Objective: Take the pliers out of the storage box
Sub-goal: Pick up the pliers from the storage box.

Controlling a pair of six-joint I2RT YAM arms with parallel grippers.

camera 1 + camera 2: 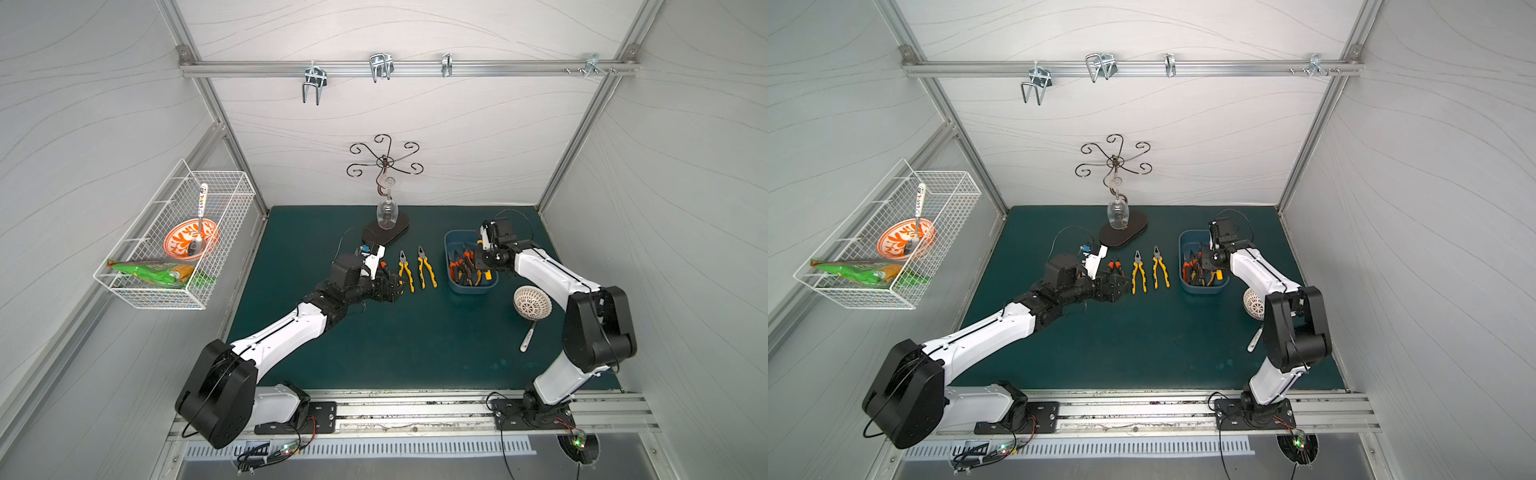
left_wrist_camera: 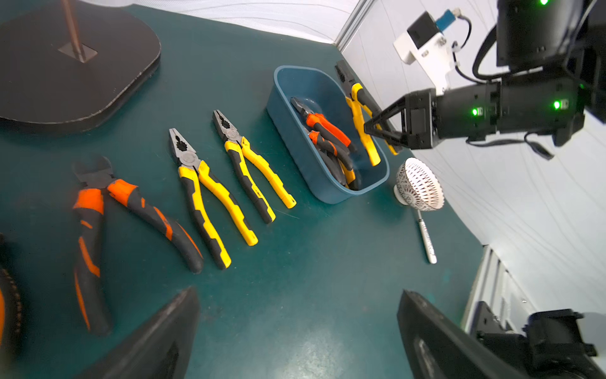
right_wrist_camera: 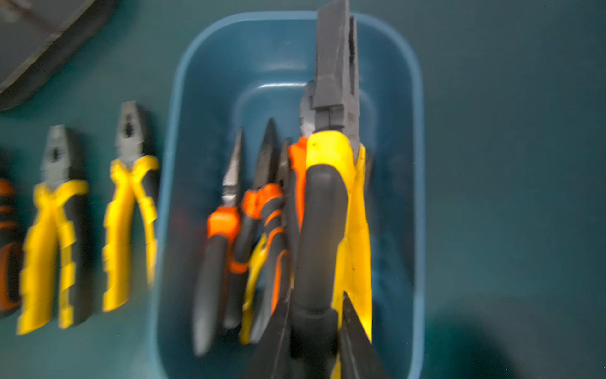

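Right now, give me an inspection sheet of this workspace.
Surface: green mat, faintly marked near the front.
Job's things: storage box holds several pliers; four pliers lie on the mat beside it.
Clutter: glass stand with one glass, white skimmer.
Grippers: left gripper open over the mat; right gripper shut on a yellow-handled pliers at the box.
Cables: loose loops at both wrists.
Surroundings: wire basket with bowl, spoon, packet; hooks on rail.

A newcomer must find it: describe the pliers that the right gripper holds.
On the green mat, find the blue storage box. Over it the right gripper pinches one yellow-and-black pliers by the handles. The other pliers all lie loose, in the box or in a row on the mat.
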